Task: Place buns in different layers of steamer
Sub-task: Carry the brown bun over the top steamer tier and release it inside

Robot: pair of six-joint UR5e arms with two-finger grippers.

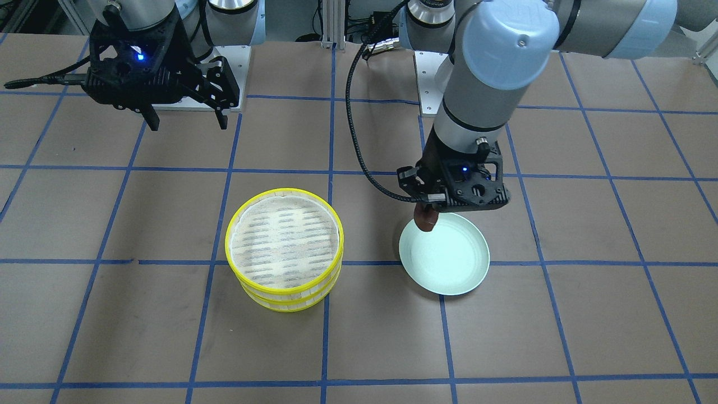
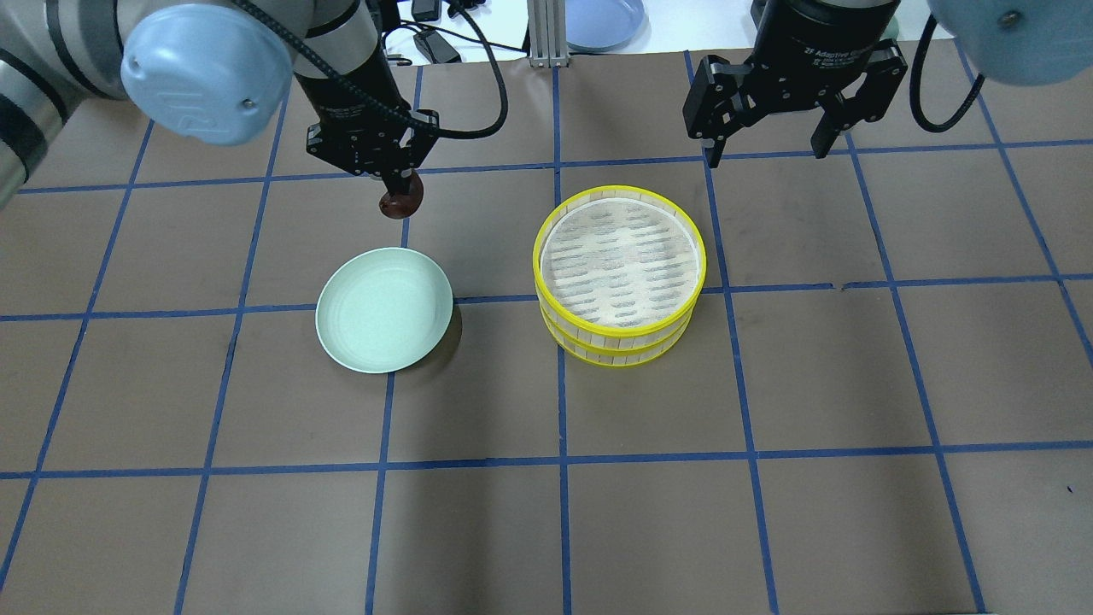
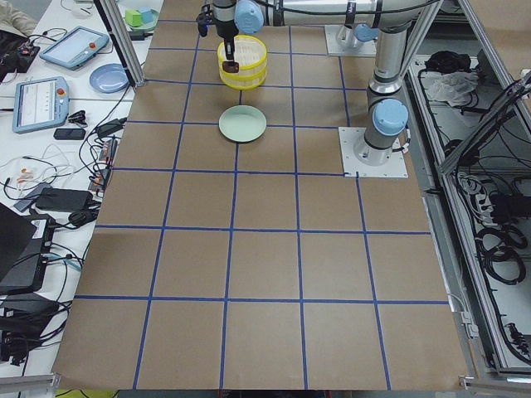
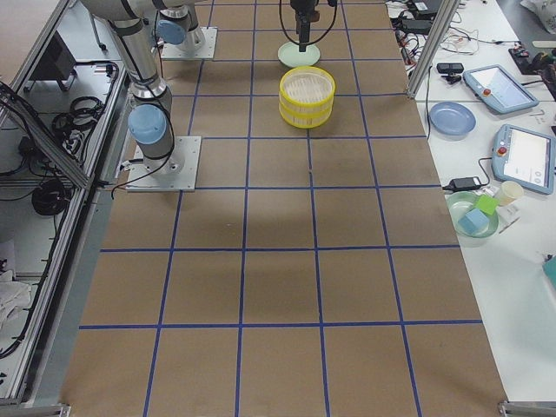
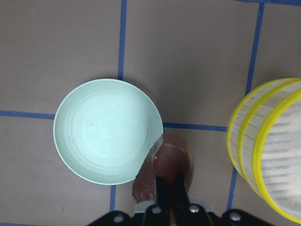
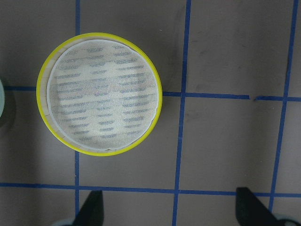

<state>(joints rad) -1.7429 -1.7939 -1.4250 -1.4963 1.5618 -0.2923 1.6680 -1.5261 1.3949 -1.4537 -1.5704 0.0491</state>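
My left gripper (image 2: pixel 400 190) is shut on the dark reddish-brown bun (image 2: pixel 402 204) and holds it in the air over the table, just beyond the far edge of the pale green plate (image 2: pixel 384 309). The left wrist view shows the bun (image 5: pixel 165 162) between the fingers, beside the plate's rim (image 5: pixel 61 117). The two-tier steamer (image 2: pixel 616 340) stands to the plate's right. Its top layer (image 6: pixel 99 151) shows only bare whitish mesh. My right gripper (image 2: pixel 773 147) is open and empty, high behind the steamer. The cream-white bun is not in view.
The plate (image 1: pixel 444 253) is empty. A blue plate (image 2: pixel 602 17) lies off the table's far edge. The arm bases (image 1: pixel 224 73) stand at the robot side. Tablets and cables (image 3: pixel 50 83) lie on the side bench.
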